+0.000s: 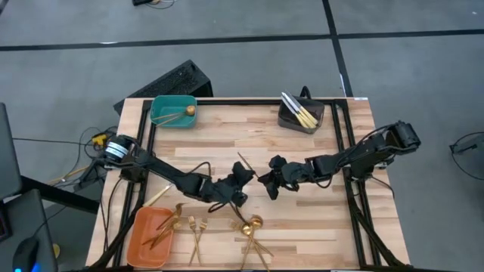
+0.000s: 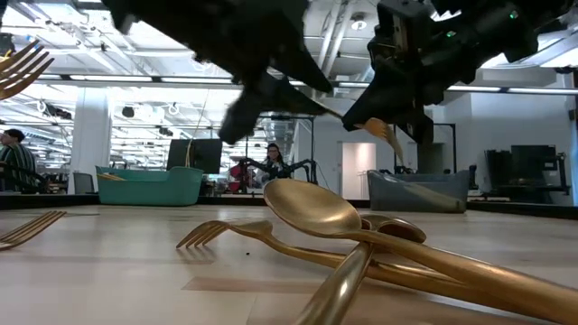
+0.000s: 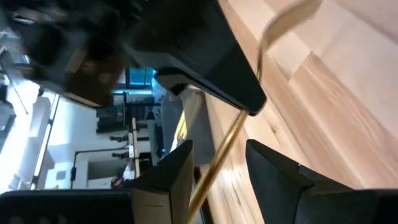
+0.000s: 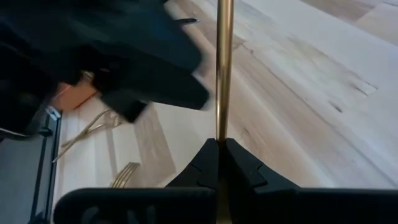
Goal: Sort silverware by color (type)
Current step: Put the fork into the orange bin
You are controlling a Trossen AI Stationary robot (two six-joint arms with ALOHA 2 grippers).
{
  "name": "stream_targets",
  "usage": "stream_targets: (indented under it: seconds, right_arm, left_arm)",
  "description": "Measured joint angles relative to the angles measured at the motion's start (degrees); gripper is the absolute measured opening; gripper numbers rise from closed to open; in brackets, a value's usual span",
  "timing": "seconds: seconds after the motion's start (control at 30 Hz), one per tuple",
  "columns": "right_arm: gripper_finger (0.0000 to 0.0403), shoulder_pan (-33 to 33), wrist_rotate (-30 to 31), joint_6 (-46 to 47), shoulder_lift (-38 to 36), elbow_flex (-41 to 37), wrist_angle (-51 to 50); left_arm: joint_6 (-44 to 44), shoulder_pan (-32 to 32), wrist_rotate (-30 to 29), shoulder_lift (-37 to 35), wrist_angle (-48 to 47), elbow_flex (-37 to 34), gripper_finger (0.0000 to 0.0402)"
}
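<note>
At the centre of the high view, two dark robot arms are meeting above a pale wooden table (image 1: 318, 219). The right gripper (image 4: 219, 144) is pinching a slim gold utensil (image 4: 223, 68) by one end, its fingers closed tight on the shaft in the right wrist view. The left gripper (image 3: 217, 158) is standing spread around the same gold shaft, which is passing through the gap between its two dark fingers (image 3: 174, 168) in the left wrist view; whether either finger is touching the metal cannot be told. In the low view the piece is hanging in the air between the two grippers, clear of the tabletop. The rest of the silverware is lying scattered: shiny gold spoons and forks (image 1: 249, 227) are crossing one another near the lower edge of the high view, a teal plastic bin (image 1: 172, 111) at upper left is holding one gold piece, a dark grey bin (image 1: 300, 115) at upper right is holding knives with pale gold handles, and an orange bin (image 1: 149, 236) at lower left is holding several gold pieces.
</note>
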Motion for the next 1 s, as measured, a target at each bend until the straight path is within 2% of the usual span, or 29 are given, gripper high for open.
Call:
stream_targets:
  seconds: [0.2,0.3,0.43,0.53,0.7,0.8,1.0]
  right_arm:
    - [0.0034,0.06,-0.48,-0.17,0.0,0.0,0.1]
    - [0.0035,0.03,-0.49,-0.64,0.0,0.0,-0.04]
    - [0.0047,0.0,0.58,-1.89,-0.13,0.0,1.29]
    - [0.007,0.1,2.82,-4.11,-0.12,0.0,3.52]
    - [0.0122,-0.03,3.46,-8.26,-0.23,0.04,7.77]
    - [0.015,0.59,5.99,-11.07,-2.0,0.05,8.73]
    - [0.019,4.94,15.32,-21.8,-8.92,0.0,9.27]
  left_arm:
    - [0.67,1.7,-2.01,2.6,-0.04,1.45,0.0112]
    - [-0.95,1.86,-2.56,2.52,0.18,1.48,0.0083]
    - [-3.51,1.37,-4.76,2.08,-1.25,1.36,0.0023]
    - [-7.84,0.67,-7.01,2.12,-2.71,1.27,0.0011]
    - [-20.9,-0.71,-10.1,1.66,-6.58,1.35,0.0005]
    - [-30.31,-2.08,-12.14,-0.07,-11.1,1.42,0.0004]
    - [-52.69,-5.43,-13.96,-6.48,-30.1,1.48,0.0002]
